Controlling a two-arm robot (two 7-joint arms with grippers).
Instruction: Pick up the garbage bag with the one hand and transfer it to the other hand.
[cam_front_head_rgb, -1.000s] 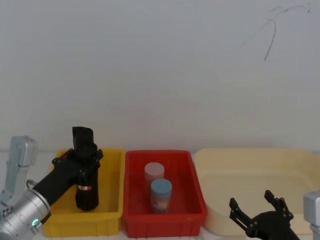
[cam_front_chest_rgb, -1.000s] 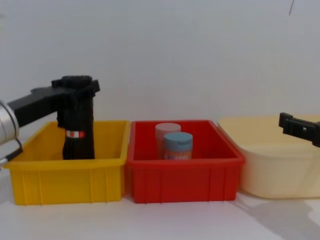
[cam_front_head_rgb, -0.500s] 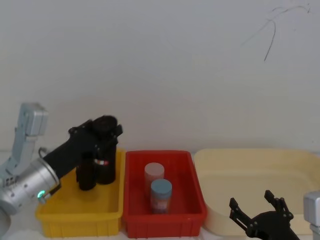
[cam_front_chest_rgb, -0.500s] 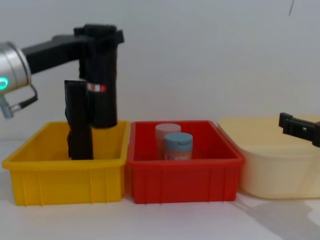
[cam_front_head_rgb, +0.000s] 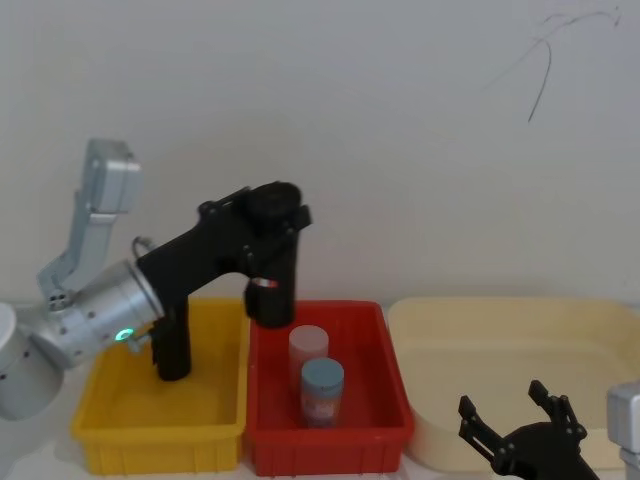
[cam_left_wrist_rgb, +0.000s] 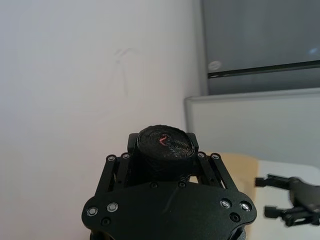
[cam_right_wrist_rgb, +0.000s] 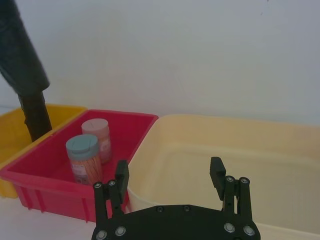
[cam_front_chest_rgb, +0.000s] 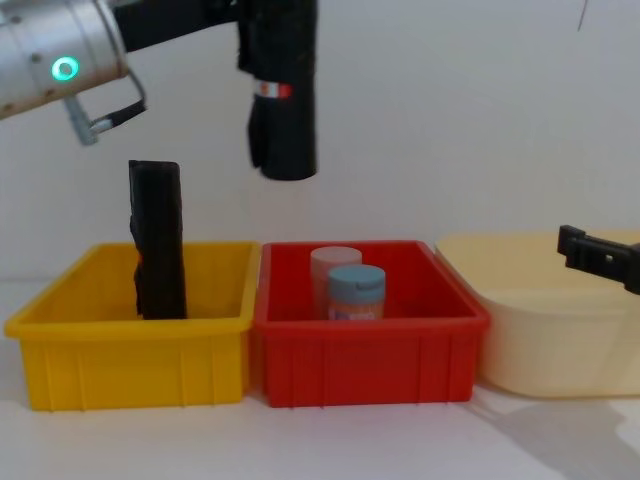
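Overhead, the left gripper (cam_front_head_rgb: 268, 222) has its jaws clamped on the upper part of the garbage bag (cam_front_chest_rgb: 285, 130). The bag hangs upright in the air, its red-and-white label band (cam_front_chest_rgb: 272, 90) just below the grip. Its lower end is clear of every rim, above the left edge of the red bin (cam_front_chest_rgb: 370, 360), beside where that bin meets the yellow bin (cam_front_chest_rgb: 130, 365); open air lies under it. In the left wrist view the bag's rolled top (cam_left_wrist_rgb: 165, 144) sits between the jaws.

A plain black slab (cam_front_chest_rgb: 157, 240) stands upright in the yellow bin, poking above the rim, left of the bag and apart from it. A pink-lidded jar (cam_front_chest_rgb: 335, 262) and a blue-lidded jar (cam_front_chest_rgb: 357, 290) stand close together in the red bin.

Well to the right, the right gripper (cam_right_wrist_rgb: 169, 171) hovers low by the near edge of the cream tub (cam_front_chest_rgb: 540, 340), jaws spread wide and gripping nothing. Open space lies between it and the bag. All three containers rest on the white bench (cam_front_chest_rgb: 350, 440).
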